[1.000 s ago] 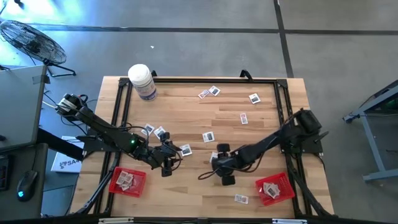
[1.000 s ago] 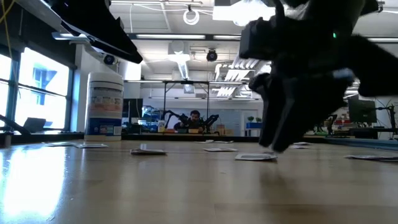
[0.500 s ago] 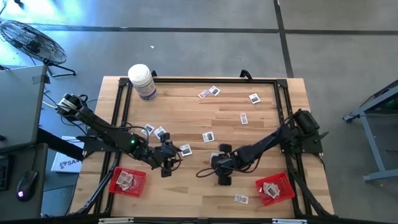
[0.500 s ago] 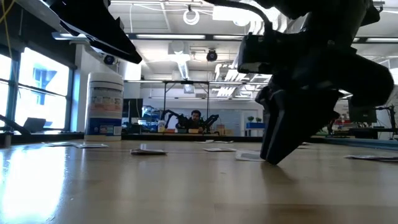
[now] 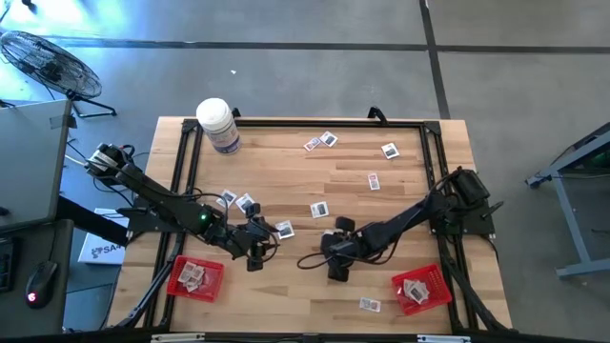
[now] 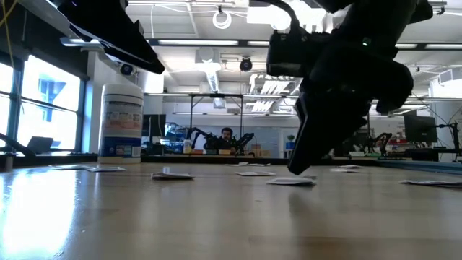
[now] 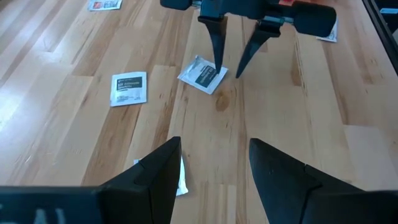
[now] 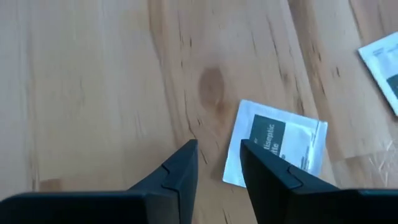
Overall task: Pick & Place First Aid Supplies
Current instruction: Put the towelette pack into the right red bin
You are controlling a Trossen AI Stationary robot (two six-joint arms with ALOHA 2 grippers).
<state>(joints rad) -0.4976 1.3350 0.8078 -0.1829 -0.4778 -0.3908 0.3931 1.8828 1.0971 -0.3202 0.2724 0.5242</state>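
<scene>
Sorted so far: a handful of small flat square white packets with dark grey and red print already lie in the left red mesh tray [image 5: 177,283] and a few more in the right red mesh tray [image 5: 434,282].
Left to do: about ten loose packets lie scattered on the table, among them two near the far edge [image 5: 321,142], one at the far right [image 5: 389,151], one mid-table [image 5: 319,210], a cluster near the left arm [image 5: 236,201] and one at the near edge [image 5: 370,305], so I judge the job roughly half done.
Right gripper [image 7: 227,68]: low over the middle of the table, fingers apart by a narrow gap and nothing between them; one finger [image 8: 264,168] sits at the edge of a white packet [image 8: 277,144] that lies flat on the wood (not lifted yet).
Left gripper [image 5: 257,250]: near the left tray, fingers partly open and empty, with another packet [image 7: 129,88] ahead of it.
Surface: pale wooden plank tabletop [image 5: 286,295] with a black frame along its edges; a large white bottle with a white cap [image 5: 217,125] stands at the far left corner.
Room: grey concrete floor, a floor fan [image 5: 48,65] beyond the far left corner; the low view shows a bright workshop with ceiling lights and a person [image 6: 227,137] seated far behind.
</scene>
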